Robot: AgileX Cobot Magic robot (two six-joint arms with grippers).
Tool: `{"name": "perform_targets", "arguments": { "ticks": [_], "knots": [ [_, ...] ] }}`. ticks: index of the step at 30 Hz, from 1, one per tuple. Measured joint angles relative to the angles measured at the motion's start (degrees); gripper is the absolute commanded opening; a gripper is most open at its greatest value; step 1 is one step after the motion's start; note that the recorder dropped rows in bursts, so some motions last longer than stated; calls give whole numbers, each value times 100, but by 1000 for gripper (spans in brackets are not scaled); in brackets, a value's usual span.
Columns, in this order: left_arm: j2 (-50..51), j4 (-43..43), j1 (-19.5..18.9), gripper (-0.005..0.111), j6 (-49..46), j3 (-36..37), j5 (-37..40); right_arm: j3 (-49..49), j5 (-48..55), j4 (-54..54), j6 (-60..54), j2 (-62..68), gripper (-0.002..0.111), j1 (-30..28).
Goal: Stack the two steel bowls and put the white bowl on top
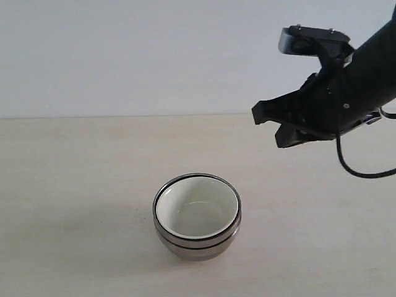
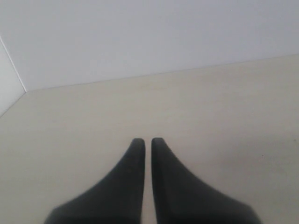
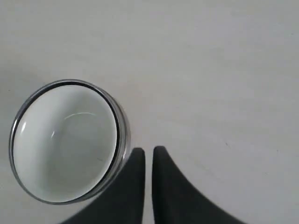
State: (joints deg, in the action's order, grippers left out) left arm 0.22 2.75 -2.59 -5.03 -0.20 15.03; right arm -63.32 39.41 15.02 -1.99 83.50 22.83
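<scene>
Two steel bowls hold the white bowl.
Right gripper, closed and empty above them, should lift away gently.

steel bowls hide the outside of the white bowl.

You are working at what looks like a lab robot test bench: a pale wood-grain tabletop runs back to a plain white wall, and a black robot arm, with a small camera on its wrist and a loose black cable, hangs above the table.
</scene>
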Motion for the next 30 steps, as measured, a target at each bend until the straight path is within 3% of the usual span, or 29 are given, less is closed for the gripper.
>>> {"name": "perform_targets", "arguments": {
  "ticks": [6, 18, 22, 30],
  "knots": [
    [0, 0, 0, 4, 0, 0, 0, 1124, -1343, -87, 470, -1122, 0, -3],
    [0, 0, 0, 4, 0, 0, 0, 4727, -4815, 432, 1595, -3775, 0, -3],
    [0, 0, 0, 4, 0, 0, 0, 5274, -5155, 487, 1933, -4602, 0, -3],
    [0, 0, 0, 4, 0, 0, 0, 5707, -4858, 487, 2008, -5819, 0, -3]
  ]
}}
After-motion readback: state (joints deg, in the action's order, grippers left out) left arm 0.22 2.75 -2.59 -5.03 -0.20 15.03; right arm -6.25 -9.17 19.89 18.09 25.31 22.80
